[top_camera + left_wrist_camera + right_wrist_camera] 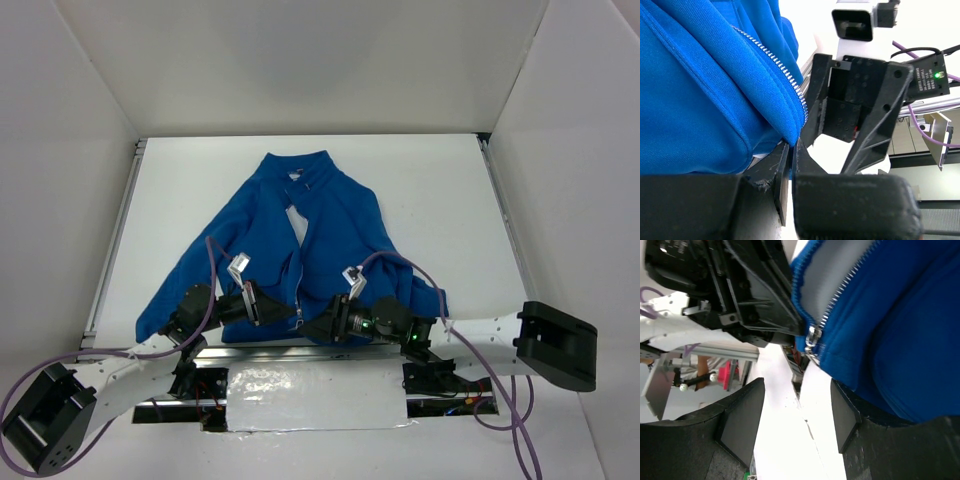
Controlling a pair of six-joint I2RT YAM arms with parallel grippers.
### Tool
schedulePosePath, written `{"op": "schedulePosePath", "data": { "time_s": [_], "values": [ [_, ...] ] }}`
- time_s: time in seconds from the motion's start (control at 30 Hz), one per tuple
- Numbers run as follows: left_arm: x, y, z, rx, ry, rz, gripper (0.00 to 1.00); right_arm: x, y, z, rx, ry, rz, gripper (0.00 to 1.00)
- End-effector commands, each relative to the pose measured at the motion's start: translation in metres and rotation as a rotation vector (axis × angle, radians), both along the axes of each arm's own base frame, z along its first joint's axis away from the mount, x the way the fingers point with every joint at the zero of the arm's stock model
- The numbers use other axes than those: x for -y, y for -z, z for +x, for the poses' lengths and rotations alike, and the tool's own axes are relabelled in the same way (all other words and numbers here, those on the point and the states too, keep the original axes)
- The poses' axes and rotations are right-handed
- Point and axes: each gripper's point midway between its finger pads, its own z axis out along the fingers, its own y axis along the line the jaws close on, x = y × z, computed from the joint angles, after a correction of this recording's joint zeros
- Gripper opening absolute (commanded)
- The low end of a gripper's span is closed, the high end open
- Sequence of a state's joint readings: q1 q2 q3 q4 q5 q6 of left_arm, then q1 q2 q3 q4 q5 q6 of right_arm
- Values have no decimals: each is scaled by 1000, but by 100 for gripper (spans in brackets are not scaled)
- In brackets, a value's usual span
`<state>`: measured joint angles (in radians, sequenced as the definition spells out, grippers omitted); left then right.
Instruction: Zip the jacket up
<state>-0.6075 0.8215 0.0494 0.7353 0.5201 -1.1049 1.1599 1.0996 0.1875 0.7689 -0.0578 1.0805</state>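
2 claws meet at the near hem of the jacket [335, 230]: left claw [288, 314] and right claw [314, 328], tips just beside each other. The jacket lies front up on the white table [440, 190].

The top view gives the whole layout, but the jaws are too small to read there. The left wrist view fills that in. The left claw is closed, jaws pinched on the blue hem right at the bottom end of the zipper [772, 62]. The teeth run up and away from the grip. That view also shows the right claw facing it with jaws apart.

The right wrist view best shows the small metal zipper pull [812, 337], sitting at the bottom of the teeth near the hem. The right claw is open and holds nothing. Its 2 fingers [742, 420] stand spread with the pull ahead of the gap, not touching it. The jacket edge lies over the right-hand finger's side of that view.

The jacket's long axis runs near to far, with the collar [300, 165] at the far end and the hem toward the arm bases. The zipper follows that axis down the centre. Below the collar the fronts are parted and pale lining shows. The 2 sleeves splay out left and right, cuffs toward the near edge.
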Motion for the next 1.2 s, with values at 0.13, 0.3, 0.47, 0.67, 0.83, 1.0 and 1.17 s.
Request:
{"op": "schedulePosePath", "data": {
  "time_s": [0.13, 0.3, 0.47, 0.67, 0.83, 1.0, 1.17],
  "values": [
    [3, -14, 1, 36, 5, -37, 0, -10, -9, 5, 25, 11, 29, 62],
    [3, -14, 1, 34, 3, -39, 0, -12, -12, 5, 38, 10, 40, 62],
    [3, -14, 1, 32, 5, -44, 0, -15, -18, 8, 56, 13, 51, 62],
    [4, -15, 1, 31, 4, -48, 0, -20, -23, 12, 69, 25, 64, 62],
    [4, -15, 2, 29, 4, -47, 0, -23, -25, 14, 77, 28, 69, 62],
    [4, -15, 2, 31, 5, -45, 0, -21, -26, 14, 74, 36, 77, 59],
    [5, -14, 2, 31, 5, -45, 0, -19, -26, 15, 69, 54, 93, 39]
  ]
}}
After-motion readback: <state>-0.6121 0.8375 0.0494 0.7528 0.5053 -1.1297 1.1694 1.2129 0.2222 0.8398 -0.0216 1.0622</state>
